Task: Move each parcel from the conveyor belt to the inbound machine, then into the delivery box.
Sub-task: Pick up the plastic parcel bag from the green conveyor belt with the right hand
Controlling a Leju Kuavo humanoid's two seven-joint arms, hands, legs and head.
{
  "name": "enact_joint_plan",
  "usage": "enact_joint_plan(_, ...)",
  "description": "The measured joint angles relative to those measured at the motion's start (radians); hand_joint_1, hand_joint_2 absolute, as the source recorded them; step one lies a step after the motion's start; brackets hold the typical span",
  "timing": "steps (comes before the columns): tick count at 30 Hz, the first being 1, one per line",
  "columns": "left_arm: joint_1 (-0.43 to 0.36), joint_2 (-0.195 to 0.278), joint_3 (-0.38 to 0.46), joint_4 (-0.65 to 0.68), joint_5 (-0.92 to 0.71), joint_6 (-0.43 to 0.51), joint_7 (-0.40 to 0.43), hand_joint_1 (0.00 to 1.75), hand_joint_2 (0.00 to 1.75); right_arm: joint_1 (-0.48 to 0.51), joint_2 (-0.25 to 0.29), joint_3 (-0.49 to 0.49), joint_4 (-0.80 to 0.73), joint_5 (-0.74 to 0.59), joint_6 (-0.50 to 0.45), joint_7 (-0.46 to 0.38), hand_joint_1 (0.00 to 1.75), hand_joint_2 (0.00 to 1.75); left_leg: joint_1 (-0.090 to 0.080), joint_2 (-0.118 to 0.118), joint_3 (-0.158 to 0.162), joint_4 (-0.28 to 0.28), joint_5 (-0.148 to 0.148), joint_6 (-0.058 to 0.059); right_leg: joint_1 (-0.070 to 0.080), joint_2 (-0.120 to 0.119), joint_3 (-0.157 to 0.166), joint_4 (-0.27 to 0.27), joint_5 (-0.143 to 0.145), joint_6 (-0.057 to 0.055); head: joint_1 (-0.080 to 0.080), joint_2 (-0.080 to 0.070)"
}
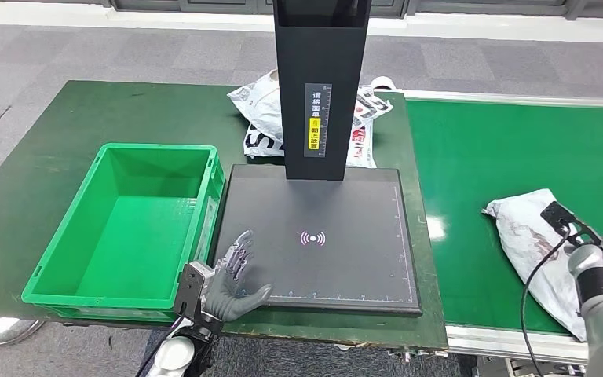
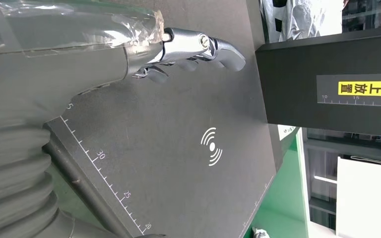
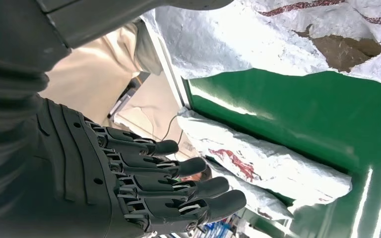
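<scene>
Head view, parcel (image 1: 538,251) diagonally across conveyor belt (image 1: 502,165), both hands (image 1: 232,279) released.

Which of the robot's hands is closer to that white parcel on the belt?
Right. The right hand is beside the parcel; the left hand hovers over the scanner's near corner.

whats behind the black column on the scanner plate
White printed parcels lie on the green table behind the black column, sticking out on both sides. The column covers their middle, so how many bags there are cannot be told.
</scene>
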Motion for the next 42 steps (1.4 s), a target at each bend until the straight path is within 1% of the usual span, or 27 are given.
enact_joint_plan(5,0.0,0.0,0.0,0.001,0.003,-0.006,-0.004,0.0,1.75,0.02,0.017,0.009,0.0,-0.025,0.005,-0.026,0.0,1.75,0.0,0.0,0.0,0.0,0.0,0.0,0.0,0.0,0.0,0.0,0.0,0.0,0.0,0.0)
enact_joint_plan(7,0.0,0.001,0.0,0.002,0.006,-0.009,-0.008,0.0,1.75,0.03,0.026,0.009,0.0,-0.07,0.045,-0.07,0.0,1.75,0.0,0.0,0.0,0.0,0.0,0.0,0.0,0.0,0.0,0.0,0.0,0.0,0.0,0.0)
enact_joint_plan(9,-0.001,0.003,0.0,0.007,0.008,-0.015,-0.012,0.0,1.75,0.038,0.033,0.009,0.001,-0.121,0.13,-0.137,0.0,1.75,0.0,0.0,0.0,0.0,0.0,0.0,0.0,0.0,0.0,0.0,0.0,0.0,0.0,0.0)
enact_joint_plan(11,-0.005,0.006,0.0,0.016,0.009,-0.022,-0.02,0.0,1.75,0.044,0.038,0.009,0.003,-0.15,0.239,-0.195,0.0,1.75,0.0,0.0,0.0,0.0,0.0,0.0,0.0,0.0,-0.001,0.0,0.0,0.0,0.0,0.0)
enact_joint_plan(14,-0.016,0.007,0.0,0.039,0.006,-0.033,-0.035,0.0,1.75,0.054,0.039,0.009,0.005,-0.16,0.418,-0.262,0.0,1.75,0.0,-0.001,0.0,0.0,0.0,0.0,0.0,-0.001,0.0,0.0,0.0,0.0,0.0,0.0)
enact_joint_plan(16,-0.023,0.007,0.0,0.056,0.002,-0.036,-0.043,0.0,1.75,0.06,0.038,0.009,0.005,-0.161,0.486,-0.29,0.0,1.75,0.0,0.0,0.0,0.0,0.0,0.0,0.0,0.0,0.0,0.0,0.0,0.0,0.0,0.0)
enact_joint_plan(18,-0.028,0.007,0.0,0.07,0.0,-0.038,-0.046,0.0,1.75,0.063,0.036,0.009,0.005,-0.161,0.507,-0.301,0.0,1.75,0.0,0.001,0.0,0.0,0.0,0.0,0.0,0.001,-0.001,0.0,0.0,0.0,0.0,0.0)
enact_joint_plan(24,-0.035,0.007,0.0,0.093,-0.002,-0.039,-0.051,0.0,1.75,0.063,0.034,0.009,0.005,-0.161,0.529,-0.306,0.0,1.75,0.0,0.001,0.0,0.0,0.0,0.0,0.0,0.001,0.0,0.0,0.0,0.0,0.0,0.0)
enact_joint_plan(30,-0.045,0.006,0.0,0.107,-0.008,-0.037,-0.054,0.0,1.75,0.053,0.034,0.009,0.005,-0.159,0.615,-0.341,0.0,1.75,0.0,0.001,0.001,0.0,0.0,0.0,0.0,0.001,0.0,0.0,0.0,0.0,0.0,0.0)
enact_joint_plan(31,-0.047,0.006,0.0,0.108,-0.008,-0.036,-0.054,0.0,1.75,0.051,0.034,0.009,0.005,-0.159,0.625,-0.348,0.35,1.75,0.0,0.001,0.001,0.0,0.0,0.0,0.0,0.001,0.0,0.0,0.0,0.0,0.0,0.0)
enact_joint_plan(34,-0.05,0.006,0.0,0.112,-0.008,-0.034,-0.053,0.0,1.75,0.049,0.033,0.009,0.005,-0.159,0.642,-0.362,1.66,1.75,0.0,0.001,0.001,0.0,0.0,0.0,0.0,0.001,0.0,0.0,0.0,0.0,0.0,0.0)
enact_joint_plan(35,-0.05,0.006,0.0,0.112,-0.007,-0.034,-0.053,0.0,1.75,0.048,0.033,0.01,0.005,-0.159,0.644,-0.365,1.75,1.75,0.0,0.001,0.001,0.0,0.0,0.0,0.0,0.001,0.0,0.0,0.0,0.0,0.0,0.0)
enact_joint_plan(42,-0.05,0.004,0.0,0.112,0.007,-0.042,-0.05,0.0,1.75,0.043,0.026,0.017,0.005,-0.164,0.619,-0.358,1.75,1.75,0.0,0.001,0.001,0.0,0.0,0.0,0.0,0.001,0.0,0.0,0.0,0.0,0.0,0.0)
